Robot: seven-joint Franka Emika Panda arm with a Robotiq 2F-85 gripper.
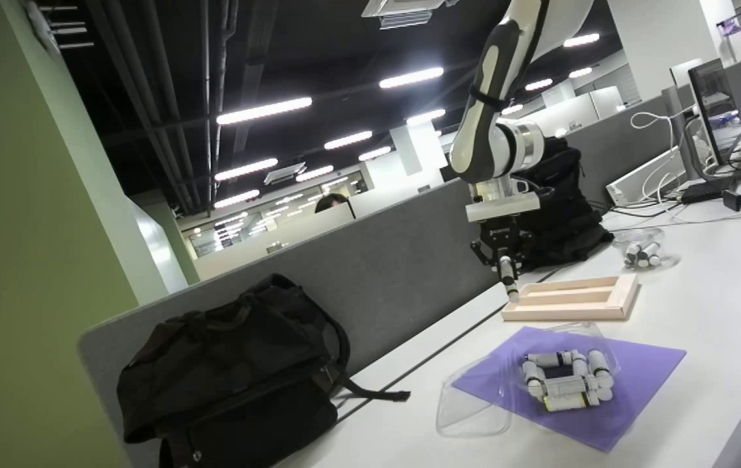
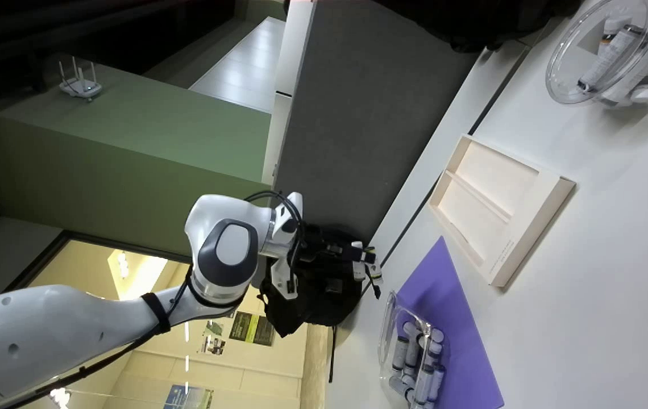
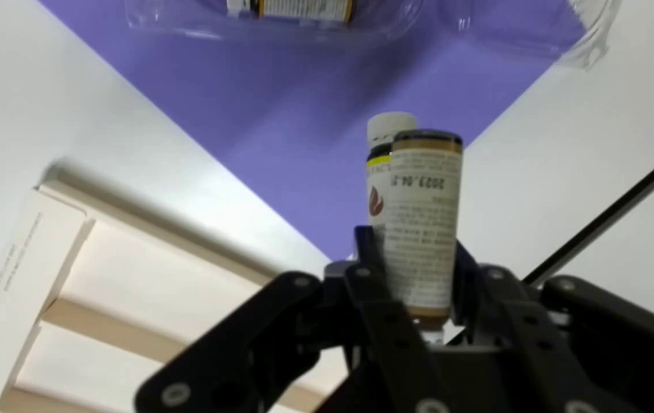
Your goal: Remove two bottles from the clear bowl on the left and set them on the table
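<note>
The tool was clenched around the front bottle, whose dark end stuck out beyond its grip and whose printed label read upside down in the wrist view. Just beside it, and partly covered by it, was a capped bottle with a white top, a yellow band and a red leaf mark; how this one was held could not be told. In both exterior views the load hung in the air over the table, and in an exterior view its lower end overlapped a corner of the pale divided tray. On a purple sheet stood a clear container with many white-labelled bottles lying in different directions, and a clear lid-shaped piece beside it reached past the sheet's edge. On the opposite side of the tray, a round clear bowl held further bottles at various slants. Which vessel was the left one of the task could not be told. A black backpack sat by a grey partition, a black bag was behind the tool, and a monitor stood farther back.
</note>
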